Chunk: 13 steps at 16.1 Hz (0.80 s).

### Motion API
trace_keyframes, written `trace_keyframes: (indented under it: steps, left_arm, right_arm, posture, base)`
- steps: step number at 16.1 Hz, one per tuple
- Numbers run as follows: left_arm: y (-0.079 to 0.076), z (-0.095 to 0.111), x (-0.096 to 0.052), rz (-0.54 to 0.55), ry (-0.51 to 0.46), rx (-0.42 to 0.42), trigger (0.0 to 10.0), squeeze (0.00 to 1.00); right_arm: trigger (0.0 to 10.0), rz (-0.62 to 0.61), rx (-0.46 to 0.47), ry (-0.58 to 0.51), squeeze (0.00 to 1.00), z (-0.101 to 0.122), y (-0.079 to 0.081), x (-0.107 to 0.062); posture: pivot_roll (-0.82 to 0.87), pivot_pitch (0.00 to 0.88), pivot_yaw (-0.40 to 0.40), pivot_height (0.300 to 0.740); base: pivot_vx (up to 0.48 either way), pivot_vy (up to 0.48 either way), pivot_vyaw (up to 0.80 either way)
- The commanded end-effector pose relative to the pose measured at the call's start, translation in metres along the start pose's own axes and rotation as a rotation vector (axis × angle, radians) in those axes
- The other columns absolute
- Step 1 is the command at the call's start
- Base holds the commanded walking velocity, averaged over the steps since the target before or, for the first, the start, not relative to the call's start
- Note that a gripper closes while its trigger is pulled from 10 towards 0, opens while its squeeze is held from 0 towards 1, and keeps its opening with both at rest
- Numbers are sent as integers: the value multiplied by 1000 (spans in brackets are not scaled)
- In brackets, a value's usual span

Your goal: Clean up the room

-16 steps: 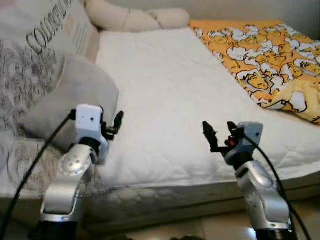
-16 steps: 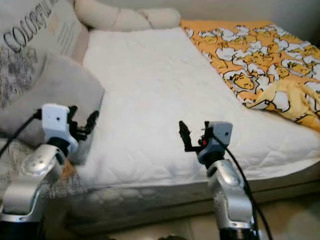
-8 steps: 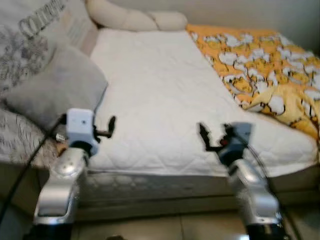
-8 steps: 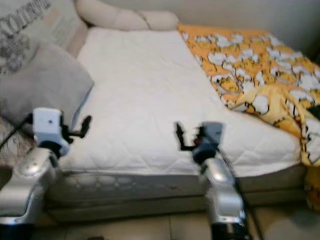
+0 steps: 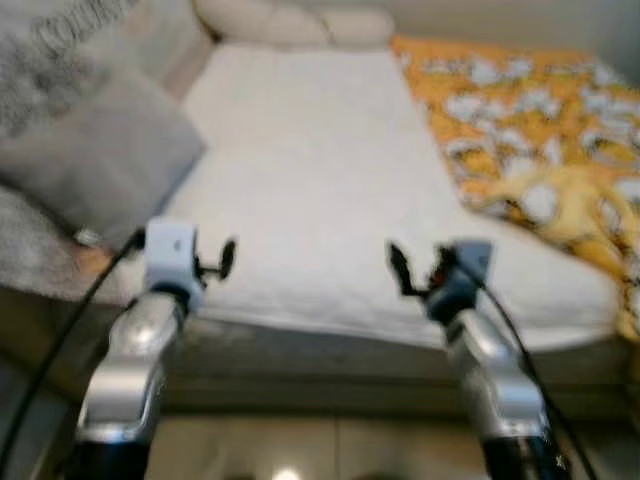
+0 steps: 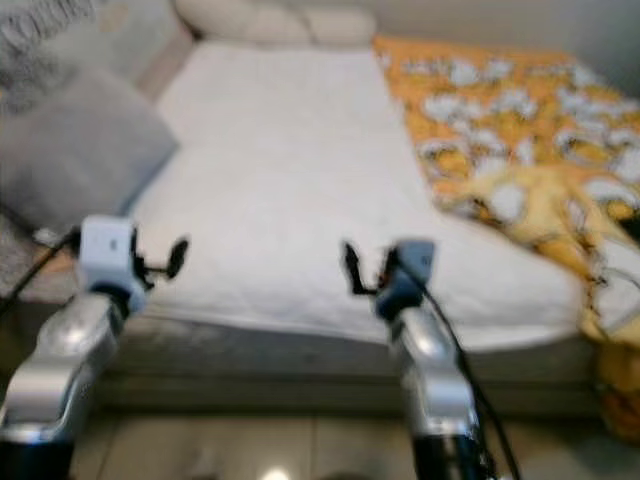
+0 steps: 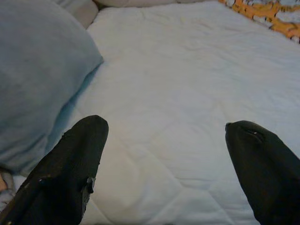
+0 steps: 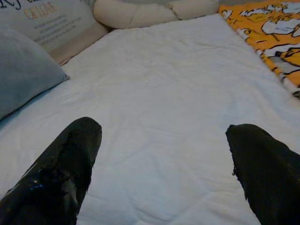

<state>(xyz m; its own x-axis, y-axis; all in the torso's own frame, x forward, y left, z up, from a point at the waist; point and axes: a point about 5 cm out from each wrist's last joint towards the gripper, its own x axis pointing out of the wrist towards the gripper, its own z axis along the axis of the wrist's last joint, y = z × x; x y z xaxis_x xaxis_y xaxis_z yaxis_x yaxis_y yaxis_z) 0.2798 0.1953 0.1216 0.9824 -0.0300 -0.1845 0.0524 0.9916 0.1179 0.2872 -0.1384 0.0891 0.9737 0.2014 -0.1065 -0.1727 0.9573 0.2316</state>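
Observation:
A bed with a white quilted mattress (image 5: pixel 310 170) lies in front of me; both eye views are blurred. An orange blanket (image 5: pixel 540 130) with a white pattern is rumpled along its right side. A grey pillow (image 5: pixel 100 160) rests at the left. My left gripper (image 5: pixel 215 262) hovers open over the mattress's front left edge, near the grey pillow (image 7: pixel 37 79), with nothing between its fingers (image 7: pixel 75 164). My right gripper (image 5: pixel 415 270) is open as well, held above the front edge of the white mattress (image 8: pixel 159 84), and it holds nothing.
A cream knotted cushion (image 5: pixel 290 22) lies at the head of the bed, and a large printed pillow (image 5: pixel 60 40) leans at the back left. The bed's front side (image 5: pixel 320 365) drops to a tiled floor (image 5: pixel 300 450) below my arms.
The whole picture has shifted and blurred, with more of the bed's front and the floor in view, so the camera has moved. Both arms keep the same pose with fingers apart.

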Motion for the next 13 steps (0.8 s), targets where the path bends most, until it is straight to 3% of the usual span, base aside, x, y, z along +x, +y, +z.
trace_keyframes:
  steps: [1,8,13]
  left_arm:
    - [-4,4,2,-13,-10,8,10000,867]
    - [5,7,1,1,-9,48,10000,859]
    - [3,7,2,-5,-8,49,10000,859]
  right_arm:
    - [10000,-35,-10,-5,1000,2,-9,0]
    - [10000,-68,52,5,1000,-6,-5,0]
    - [10000,-92,37,-5,1000,-3,-9,2]
  posture:
    - [-31,0,-33,740]
    - [-10,0,-17,740]
    - [-25,0,-11,740]
  base:
    - [0,-450,0]
    - [0,-449,0]
    - [0,-450,800]
